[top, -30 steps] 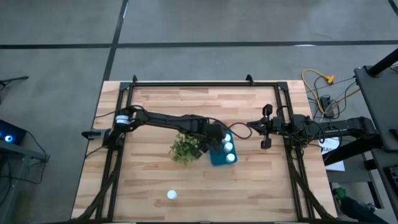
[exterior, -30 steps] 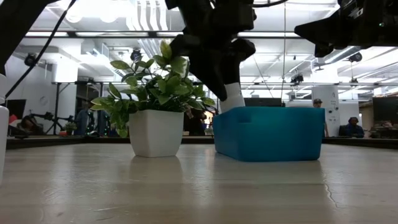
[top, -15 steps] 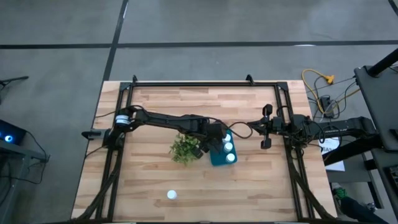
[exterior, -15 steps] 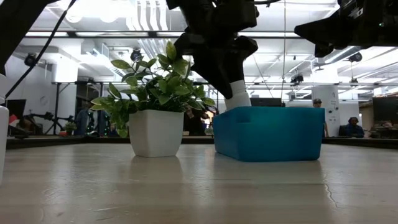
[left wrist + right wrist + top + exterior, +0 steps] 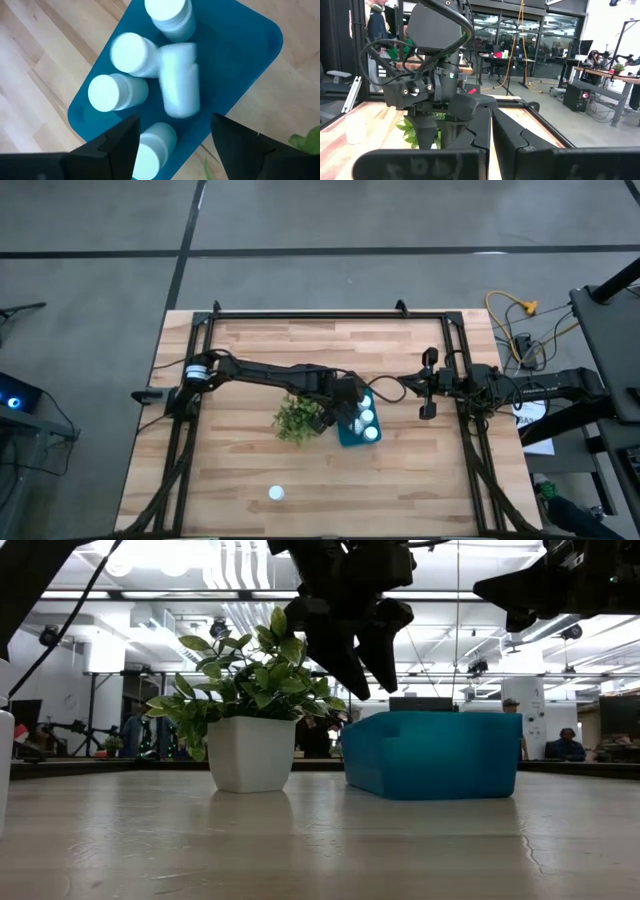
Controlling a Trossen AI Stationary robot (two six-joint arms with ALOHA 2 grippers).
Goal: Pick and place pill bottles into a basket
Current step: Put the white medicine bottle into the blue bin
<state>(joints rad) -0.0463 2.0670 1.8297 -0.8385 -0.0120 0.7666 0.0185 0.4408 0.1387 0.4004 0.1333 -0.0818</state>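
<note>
five bottles [image 5: 179, 77] lie in the one teal basket [image 5: 240, 60]: four with caps showing, one blurred on its side. a sixth bottle [image 5: 276, 493] stands alone near the table's [image 5: 240, 450] front edge. left gripper [image 5: 172, 137] hangs above the basket beside the plant [image 5: 296, 418], jaws wide, holding nothing. right gripper [image 5: 428, 384] waits off to the side, fingers pressed together

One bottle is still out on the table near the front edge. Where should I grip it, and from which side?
The loose pill bottle stands upright, its round cap facing up and bare table around it. Probably best to come straight down and close on its cylindrical sides just below the cap. The left gripper, open above the basket, looks nearer.
</note>
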